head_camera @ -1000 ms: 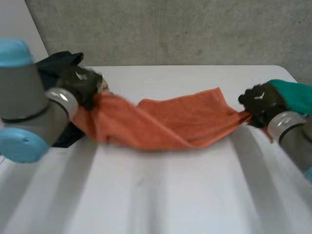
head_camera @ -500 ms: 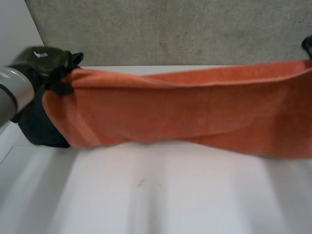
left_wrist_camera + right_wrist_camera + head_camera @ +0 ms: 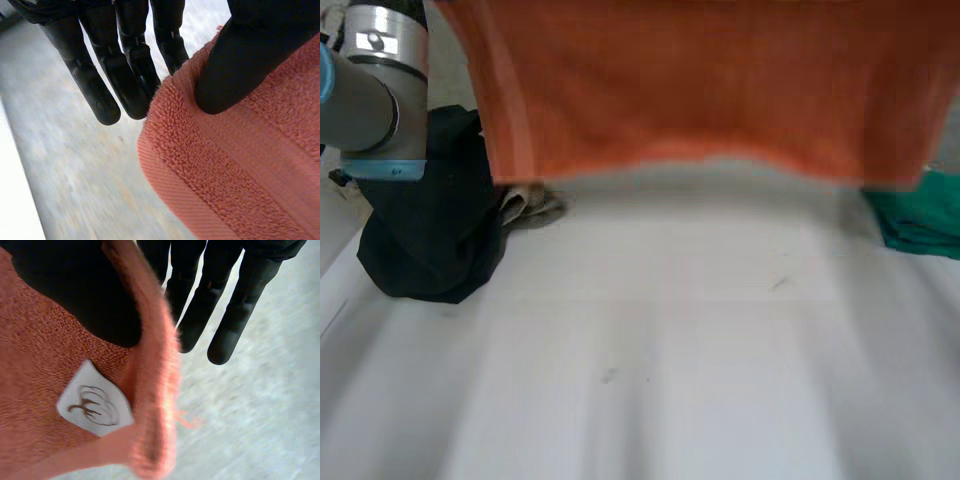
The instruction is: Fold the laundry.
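1. Head view: an orange towel hangs spread wide above the white surface, with its lower edge in the air over the far part.
2. The left arm reaches up beside the towel's left end.
3. A black garment lies heaped on the surface under that arm. A small beige cloth touches its right side, just below the towel's lower edge.
4. A green cloth lies on the surface at the far right, below the towel's right end.
5. Left wrist view: the left hand holds the towel at a hemmed edge. Its thumb presses onto the pile and its straight fingers lie behind the cloth, so the towel is pinched between them.
6. Right wrist view: the right hand pinches the towel's other end close to a white label with a dark mark. The thumb is on one face of the cloth and the straight fingers are on the other, clamped on the towel.
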Controlling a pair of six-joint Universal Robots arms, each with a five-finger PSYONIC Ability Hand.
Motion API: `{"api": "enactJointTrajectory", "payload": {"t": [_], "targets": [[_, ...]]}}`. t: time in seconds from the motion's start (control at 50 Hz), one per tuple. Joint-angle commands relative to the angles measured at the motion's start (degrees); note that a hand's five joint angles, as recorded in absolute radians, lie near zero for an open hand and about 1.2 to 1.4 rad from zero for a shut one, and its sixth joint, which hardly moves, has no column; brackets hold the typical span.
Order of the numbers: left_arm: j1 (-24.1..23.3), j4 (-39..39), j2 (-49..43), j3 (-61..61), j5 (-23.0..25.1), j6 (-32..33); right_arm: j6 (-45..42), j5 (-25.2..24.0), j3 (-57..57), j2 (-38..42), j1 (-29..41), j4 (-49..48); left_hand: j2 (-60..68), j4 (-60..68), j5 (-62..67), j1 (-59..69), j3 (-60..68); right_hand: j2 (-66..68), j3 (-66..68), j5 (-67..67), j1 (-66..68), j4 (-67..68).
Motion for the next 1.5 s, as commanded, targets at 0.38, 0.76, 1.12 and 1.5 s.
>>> {"api": "enactJointTrajectory", "payload": {"t": [0.38, 0.76, 1.12, 1.5], "targets": [[-2.26, -3.55, 1.10, -35.86, 3.24, -1.24, 0.91, -4.50, 20.15, 8.57, 1.20, 14.40, 11.37, 11.17, 14.26, 14.16, 11.60, 12.24, 11.64, 11.49, 14.91, 11.24], [-2.52, -56.01, 34.04, -59.60, 3.33, 23.55, -28.71, -6.52, 42.92, -15.86, -12.95, 53.70, 11.37, 11.17, 14.26, 14.16, 11.60, 12.24, 11.64, 11.49, 14.91, 11.24], [-2.96, -27.30, 16.05, -49.69, 2.63, 23.20, -16.68, -8.01, 36.78, -5.24, -10.32, 27.87, 11.37, 11.17, 14.26, 14.16, 11.60, 12.24, 11.64, 11.49, 14.91, 11.24], [-5.42, -25.53, -6.63, -24.55, -6.34, 22.50, -16.23, -6.96, 12.88, 19.28, -4.25, 17.40, 5.06, 4.86, 7.95, 7.85, 5.30, -28.13, -28.72, -28.88, -25.45, -29.13]]}}
